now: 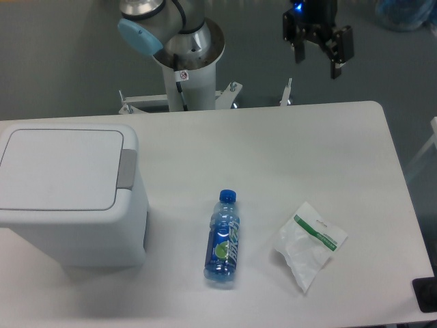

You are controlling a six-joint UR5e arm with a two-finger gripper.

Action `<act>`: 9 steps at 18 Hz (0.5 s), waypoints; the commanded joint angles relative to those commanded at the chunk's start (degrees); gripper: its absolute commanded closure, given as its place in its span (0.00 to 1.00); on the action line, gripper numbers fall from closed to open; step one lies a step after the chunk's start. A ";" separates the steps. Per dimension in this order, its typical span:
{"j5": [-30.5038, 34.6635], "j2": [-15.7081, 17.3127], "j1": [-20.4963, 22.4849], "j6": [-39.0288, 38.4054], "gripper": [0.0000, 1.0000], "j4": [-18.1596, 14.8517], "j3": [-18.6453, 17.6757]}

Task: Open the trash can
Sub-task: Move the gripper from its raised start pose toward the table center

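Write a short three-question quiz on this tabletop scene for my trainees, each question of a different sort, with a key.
1. True or false: the trash can has its lid shut.
2. Which lies nearest the trash can? A) plastic bag B) bottle C) gripper
3. Fill in: the grey push tab sits on the lid's ____ edge in the picture.

Key: 1 true; 2 B; 3 right.
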 joint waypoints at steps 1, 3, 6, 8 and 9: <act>-0.17 0.00 -0.61 -1.48 0.00 -0.09 0.09; -1.05 -0.09 -2.63 -6.13 0.00 0.00 -0.09; -1.93 -0.26 -5.88 -15.79 0.00 0.00 -0.09; -2.98 -0.87 -8.43 -21.69 0.00 0.09 0.44; -3.08 -1.23 -9.66 -23.80 0.00 0.17 0.70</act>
